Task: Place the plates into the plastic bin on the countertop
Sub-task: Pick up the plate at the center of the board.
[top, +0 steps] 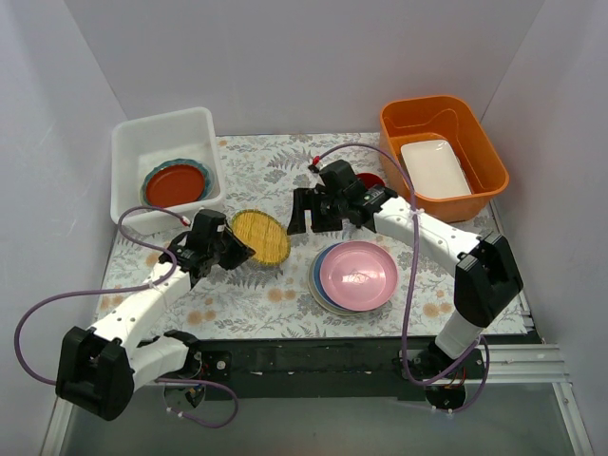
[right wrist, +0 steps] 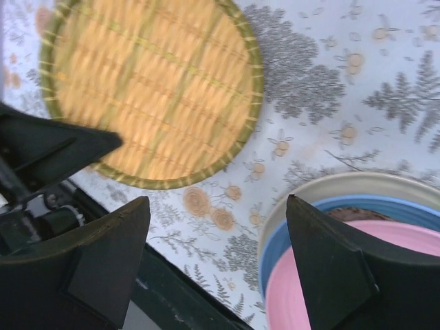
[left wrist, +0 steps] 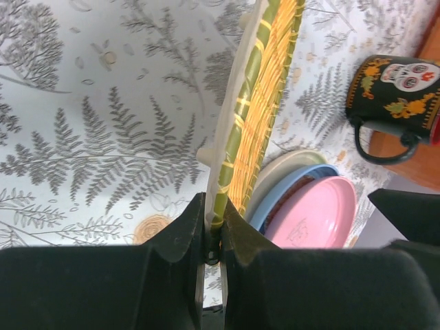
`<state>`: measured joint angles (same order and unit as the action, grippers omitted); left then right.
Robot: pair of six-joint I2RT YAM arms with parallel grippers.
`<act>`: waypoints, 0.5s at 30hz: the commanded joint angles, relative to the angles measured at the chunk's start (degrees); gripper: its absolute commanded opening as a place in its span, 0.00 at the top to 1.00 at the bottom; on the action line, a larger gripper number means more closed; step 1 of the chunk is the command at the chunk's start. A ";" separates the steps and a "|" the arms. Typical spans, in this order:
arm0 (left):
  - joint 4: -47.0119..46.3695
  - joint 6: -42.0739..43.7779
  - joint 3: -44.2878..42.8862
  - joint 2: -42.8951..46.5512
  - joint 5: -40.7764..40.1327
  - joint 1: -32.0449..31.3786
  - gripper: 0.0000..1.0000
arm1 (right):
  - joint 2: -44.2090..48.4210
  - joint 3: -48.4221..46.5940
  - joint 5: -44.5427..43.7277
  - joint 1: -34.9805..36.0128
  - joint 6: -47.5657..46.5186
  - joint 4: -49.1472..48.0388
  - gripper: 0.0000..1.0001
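Countertop [top: 266, 171], one straw plate [top: 260, 237], one mug [left wrist: 392, 89]

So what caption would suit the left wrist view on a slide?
Left pincer shut on the straw-yellow plate at its rim; pink plate and skull mug beyond.

Straw-yellow plate [top: 260, 237] beside pink-topped stack [top: 353, 277]

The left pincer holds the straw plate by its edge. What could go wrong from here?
1. The left pincer grips the straw plate only at its rim; it may slip or swing on the way to the bin.
2. The open right pincer hangs close to that plate; they could collide.
3. The plate might catch the bin's wall.
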<state>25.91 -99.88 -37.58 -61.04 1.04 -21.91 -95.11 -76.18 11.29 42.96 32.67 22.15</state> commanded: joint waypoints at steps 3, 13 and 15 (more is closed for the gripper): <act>1.59 3.81 -8.20 -1.45 1.69 0.11 1.00 | 1.86 -5.99 -15.32 -0.51 -4.19 13.96 0.12; 6.08 7.24 -17.69 -3.91 1.07 0.20 1.00 | 1.68 -8.81 -25.00 -1.65 -5.33 23.02 0.10; 6.26 7.76 -19.36 -4.61 0.98 0.20 1.00 | 2.56 -7.93 -25.09 -2.18 -5.51 23.02 0.09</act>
<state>31.90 -94.28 -52.01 -65.54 1.93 -21.87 -95.07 -83.15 -10.02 41.78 28.42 42.30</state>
